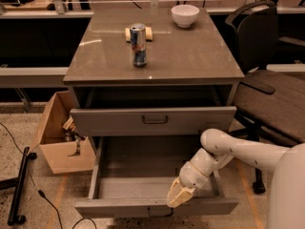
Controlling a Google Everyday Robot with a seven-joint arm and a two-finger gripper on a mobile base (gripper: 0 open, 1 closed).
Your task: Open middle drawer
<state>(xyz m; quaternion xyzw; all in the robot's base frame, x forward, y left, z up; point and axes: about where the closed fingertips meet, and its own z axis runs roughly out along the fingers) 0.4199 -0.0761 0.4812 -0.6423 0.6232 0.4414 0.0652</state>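
Observation:
The middle drawer (119, 206) is a grey-brown metal drawer, pulled far out of the cabinet toward me, and its inside looks empty. Its small dark bar handle (159, 213) shows at the bottom edge of the view. My gripper (177, 195) hangs from the white arm coming in from the right. It rests at the top edge of the drawer's front panel, just above and right of the handle. The upper drawer (109, 120) stands slightly out above it. The lowest drawer is out of view.
A drink can (138, 44), a white bowl (185, 15) and a small pale object (127, 33) sit on the cabinet top. A cardboard box (55, 142) and a black stand (19, 185) with cables are on the floor at left. A dark office chair (271, 89) stands at right.

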